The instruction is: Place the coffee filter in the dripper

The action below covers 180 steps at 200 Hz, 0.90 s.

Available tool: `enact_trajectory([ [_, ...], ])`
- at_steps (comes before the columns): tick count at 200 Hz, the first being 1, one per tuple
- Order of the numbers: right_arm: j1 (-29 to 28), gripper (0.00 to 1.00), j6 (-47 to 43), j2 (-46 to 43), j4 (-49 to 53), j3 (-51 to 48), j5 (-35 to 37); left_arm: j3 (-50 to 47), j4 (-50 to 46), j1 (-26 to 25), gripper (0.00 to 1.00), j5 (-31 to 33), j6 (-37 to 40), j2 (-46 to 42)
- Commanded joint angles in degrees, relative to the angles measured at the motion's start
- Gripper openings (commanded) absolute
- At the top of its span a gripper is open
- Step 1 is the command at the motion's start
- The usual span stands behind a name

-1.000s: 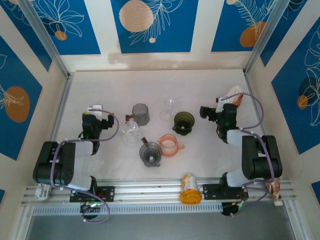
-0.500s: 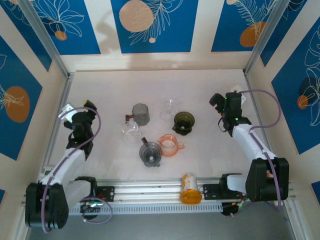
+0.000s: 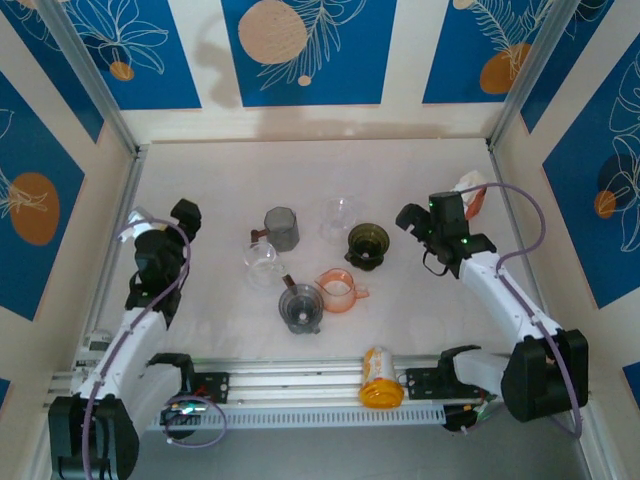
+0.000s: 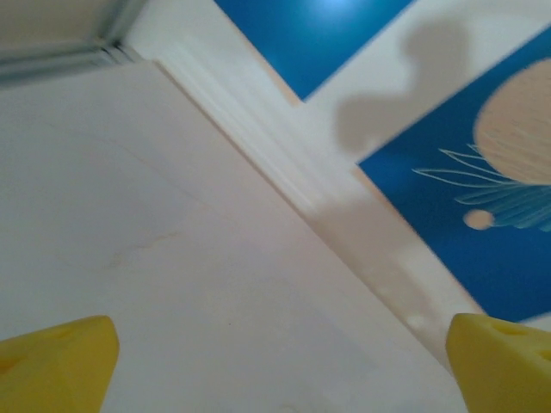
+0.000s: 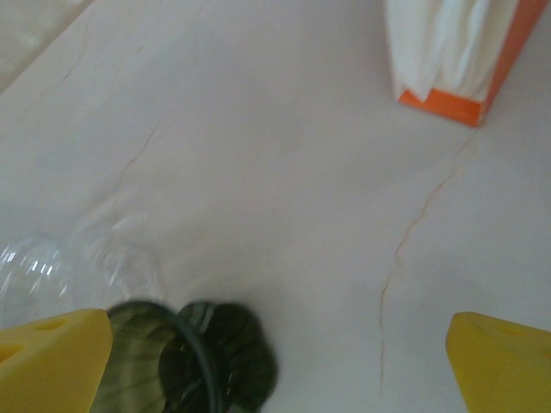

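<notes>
My right pincer (image 5: 275, 366), spread wide, hangs near the green dripper (image 5: 185, 357), a clear glass (image 5: 39, 267) just beside it; coffee filters (image 5: 439, 43) stand in an orange holder (image 5: 461, 107) by the table (image 3: 300, 170)'s right edge. My left pincer (image 4: 280, 366): spread.

Robot's left arm (image 3: 140, 300) extended toward the far left, left gripper (image 3: 184, 213) with fingers (image 4: 57, 361) spread wide, right arm (image 3: 500, 290) extended far, right gripper (image 3: 411, 218) angled left, jaws wide apart

the right gripper (image 5: 275, 370) has yellow fingers (image 5: 52, 357); by one sits a dark green see-through dripper (image 5: 185, 361). beyond them, white filters (image 5: 439, 43) in an orange box (image 5: 508, 43), on a cream table (image 5: 258, 172) with thin brown veins. past the left gripper (image 4: 280, 361), a blue wall (image 4: 482, 232) with a peach circle and white leaf lines.
</notes>
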<state>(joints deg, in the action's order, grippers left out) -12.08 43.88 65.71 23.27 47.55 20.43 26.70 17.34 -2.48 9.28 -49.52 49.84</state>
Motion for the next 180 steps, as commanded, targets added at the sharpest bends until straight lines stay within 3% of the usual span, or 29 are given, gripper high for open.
enact_trajectory([
  [1, -2.47, 1.00, -2.46, -1.91, 4.71, 1.86, -4.68, 4.11, -7.76, 0.21, 0.91, -12.23, -0.58, -0.88],
  [31, -8.33, 0.94, -4.49, -3.58, 6.85, 0.99, -9.13, 7.03, -17.37, -2.28, 0.87, -22.52, -0.33, -0.36],
  [52, -14.55, 0.89, -5.55, -4.62, 7.52, 0.26, -9.62, 6.54, -22.30, -6.68, 0.82, -25.22, 0.64, -2.07],
  [113, -26.03, 0.86, -4.19, -3.70, 10.45, -0.73, -5.17, 5.63, -40.88, -24.26, 0.61, -20.36, 7.14, -7.38],
  [131, -29.37, 0.85, -4.92, -2.45, 10.91, 0.45, -3.87, 3.26, -41.00, -27.01, 0.56, -22.40, 6.40, -7.50],
  [180, -33.02, 0.85, -3.84, 0.79, 13.65, 2.39, 0.18, 0.50, -38.80, -40.77, 0.55, -19.69, 4.19, -5.23],
])
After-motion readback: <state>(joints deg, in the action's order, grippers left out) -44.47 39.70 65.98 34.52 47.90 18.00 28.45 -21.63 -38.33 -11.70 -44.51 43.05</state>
